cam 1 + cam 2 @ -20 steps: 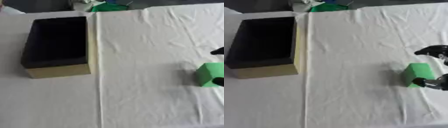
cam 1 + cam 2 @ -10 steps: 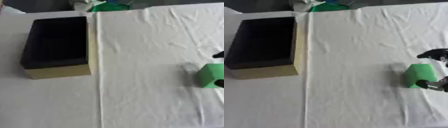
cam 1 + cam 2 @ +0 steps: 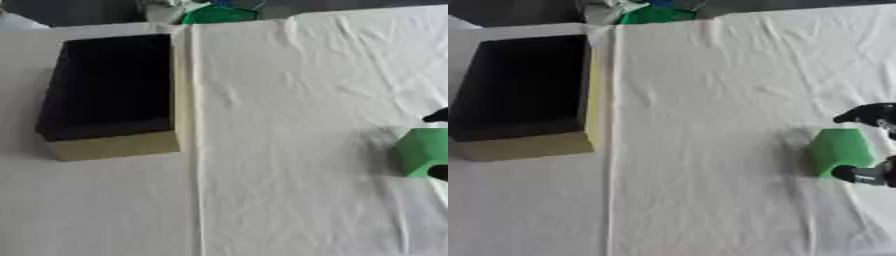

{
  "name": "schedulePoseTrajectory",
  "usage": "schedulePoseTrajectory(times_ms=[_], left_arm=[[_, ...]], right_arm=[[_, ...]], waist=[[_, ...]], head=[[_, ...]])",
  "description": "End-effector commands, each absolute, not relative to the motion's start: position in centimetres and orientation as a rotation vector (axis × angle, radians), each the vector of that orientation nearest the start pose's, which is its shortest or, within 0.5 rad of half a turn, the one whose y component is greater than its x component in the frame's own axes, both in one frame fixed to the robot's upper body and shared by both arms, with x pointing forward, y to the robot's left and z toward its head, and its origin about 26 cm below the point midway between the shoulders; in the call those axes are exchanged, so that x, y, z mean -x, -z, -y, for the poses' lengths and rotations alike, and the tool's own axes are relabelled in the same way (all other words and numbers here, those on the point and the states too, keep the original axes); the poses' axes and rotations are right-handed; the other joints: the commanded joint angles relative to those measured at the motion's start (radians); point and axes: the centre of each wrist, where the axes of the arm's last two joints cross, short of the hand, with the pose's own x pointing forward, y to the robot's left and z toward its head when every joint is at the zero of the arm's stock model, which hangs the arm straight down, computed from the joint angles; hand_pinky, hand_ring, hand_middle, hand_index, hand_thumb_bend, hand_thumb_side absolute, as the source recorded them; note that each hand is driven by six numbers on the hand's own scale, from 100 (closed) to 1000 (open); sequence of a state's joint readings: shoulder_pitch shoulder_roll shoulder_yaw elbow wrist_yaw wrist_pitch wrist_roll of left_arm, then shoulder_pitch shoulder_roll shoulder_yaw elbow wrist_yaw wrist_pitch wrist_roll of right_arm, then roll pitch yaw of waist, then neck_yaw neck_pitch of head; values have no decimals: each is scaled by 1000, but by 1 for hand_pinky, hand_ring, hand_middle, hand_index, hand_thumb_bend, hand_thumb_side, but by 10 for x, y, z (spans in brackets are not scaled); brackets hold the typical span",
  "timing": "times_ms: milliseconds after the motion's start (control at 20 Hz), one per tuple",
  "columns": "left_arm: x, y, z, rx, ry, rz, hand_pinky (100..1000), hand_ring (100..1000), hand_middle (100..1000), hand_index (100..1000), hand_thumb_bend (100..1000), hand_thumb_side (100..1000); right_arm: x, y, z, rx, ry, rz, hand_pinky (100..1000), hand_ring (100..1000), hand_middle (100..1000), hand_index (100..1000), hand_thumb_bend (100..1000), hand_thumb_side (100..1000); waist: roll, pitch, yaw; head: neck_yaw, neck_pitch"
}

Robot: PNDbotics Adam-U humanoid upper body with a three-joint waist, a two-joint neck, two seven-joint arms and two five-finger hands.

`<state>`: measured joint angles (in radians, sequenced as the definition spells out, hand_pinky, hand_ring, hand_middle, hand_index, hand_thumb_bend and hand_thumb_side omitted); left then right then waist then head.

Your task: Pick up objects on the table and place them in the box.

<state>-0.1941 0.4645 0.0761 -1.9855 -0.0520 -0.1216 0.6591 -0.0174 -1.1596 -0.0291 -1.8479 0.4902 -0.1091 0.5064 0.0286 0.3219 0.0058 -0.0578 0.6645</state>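
With the right robot hand (image 3: 874, 145) open around the green block (image 3: 840, 150) at the table's (image 3: 710, 125) right edge, a finger beyond it and the thumb nearer, the grip should settle squarely before lifting toward the black-lined box (image 3: 109, 95) far left.

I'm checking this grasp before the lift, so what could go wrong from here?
1. The right hand brackets the green block with fingertips only, one above and one below, so the block might slip or twist out on lifting.
2. The box sits far across the wrinkled white cloth, so the long carry gives time to drop it.
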Motion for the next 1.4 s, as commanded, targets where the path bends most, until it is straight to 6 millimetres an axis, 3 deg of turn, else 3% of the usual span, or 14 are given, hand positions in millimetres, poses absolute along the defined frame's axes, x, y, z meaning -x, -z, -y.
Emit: schedulePoseTrajectory(times_ms=[50, 350, 700, 1050, 1150, 1250, 1400], left_arm=[[-287, -199, -310, -710, -258, 2419, 635, 705, 745, 783, 495, 1000], [-287, -198, -309, -707, -268, 2418, 635, 704, 745, 782, 492, 1000], [-287, -197, -309, -700, -271, 2416, 635, 705, 744, 781, 487, 1000], [-287, -197, -309, -707, -275, 2409, 636, 705, 744, 782, 484, 1000], [-287, -197, -310, -708, -274, 2408, 636, 704, 744, 782, 484, 1000], [-287, -197, -309, -707, -272, 2407, 636, 704, 742, 782, 483, 1000], [-287, -197, -309, -705, -270, 2406, 636, 704, 742, 781, 483, 1000]], right_arm=[[-275, -236, 413, 945, -1738, 1034, 966, 983, 905, 1000, 522, 875], [-277, -227, 415, 944, -1756, 1006, 954, 969, 881, 1000, 506, 846], [-279, -221, 414, 987, -1765, 996, 907, 890, 820, 989, 434, 768], [-277, -229, 406, 1043, -1704, 1131, 806, 735, 616, 792, 209, 600], [-276, -235, 403, 1089, -1659, 1187, 782, 695, 561, 737, 250, 579], [-276, -239, 401, 1149, -1627, 1215, 731, 626, 493, 685, 351, 572], [-276, -239, 399, 1230, -1606, 1230, 610, 523, 399, 598, 362, 518]], waist=[[-2, -12, 3], [-3, -8, 8], [-2, -6, 11], [-5, -8, 7], [-6, -8, 5], [-7, -9, 5], [-8, -9, 8]], head=[[-8, -13], [-12, -15], [-17, -17], [-11, -12], [-11, -12], [-15, -17], [-22, -23]])
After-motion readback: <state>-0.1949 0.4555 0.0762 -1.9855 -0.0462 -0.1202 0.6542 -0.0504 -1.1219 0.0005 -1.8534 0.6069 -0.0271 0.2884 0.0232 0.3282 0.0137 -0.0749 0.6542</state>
